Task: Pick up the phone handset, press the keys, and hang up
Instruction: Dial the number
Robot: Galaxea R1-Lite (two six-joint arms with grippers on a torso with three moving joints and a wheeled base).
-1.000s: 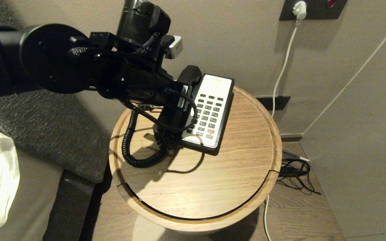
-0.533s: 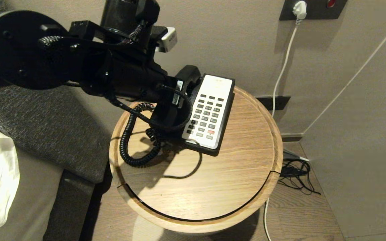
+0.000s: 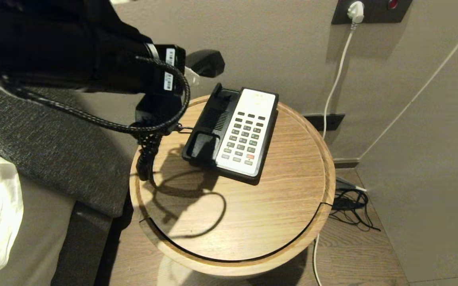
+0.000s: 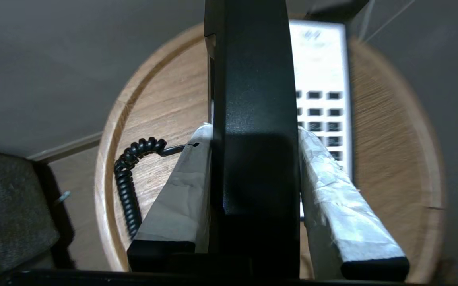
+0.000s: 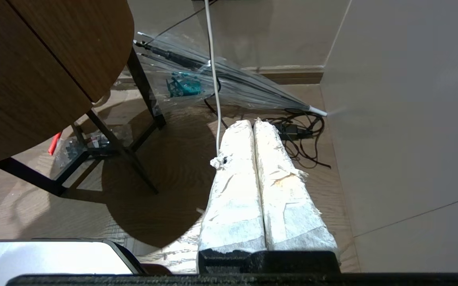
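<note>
The left gripper (image 4: 255,174) is clamped on the long black glossy plastic phone handset (image 4: 253,99), its two tape-wrapped fingers (image 4: 181,194) pressing against the receiver's opposite sides near mid-length. In the head view the handset (image 3: 204,62) is held in the air above the rear left part of the round wooden bench (image 3: 253,214), clear of the phone and near the beige wall, with only its rounded far end showing past the black left arm. The black phone base with a white keypad panel (image 3: 233,133) sits on the bench toward the back, its handset cradle and speaker grille lying bare on its left side, the rows of dark keys and one red key to the right of them. A black coiled cord (image 3: 146,155) hangs from the lifted handset down to the bench's left edge, and the shadow of the left arm's cable loops across the wood in front of the phone. In the left wrist view the cord (image 4: 127,186) curls over the wood just beside the gripper, and the keypad shows past the handset. The right gripper (image 5: 253,131) is parked low beside the bench, away from the phone, its two taped fingers pressed together with nothing between them, pointing at the wooden floor near a white cable (image 5: 213,79) and a tangle of black wires (image 5: 300,135).
</note>
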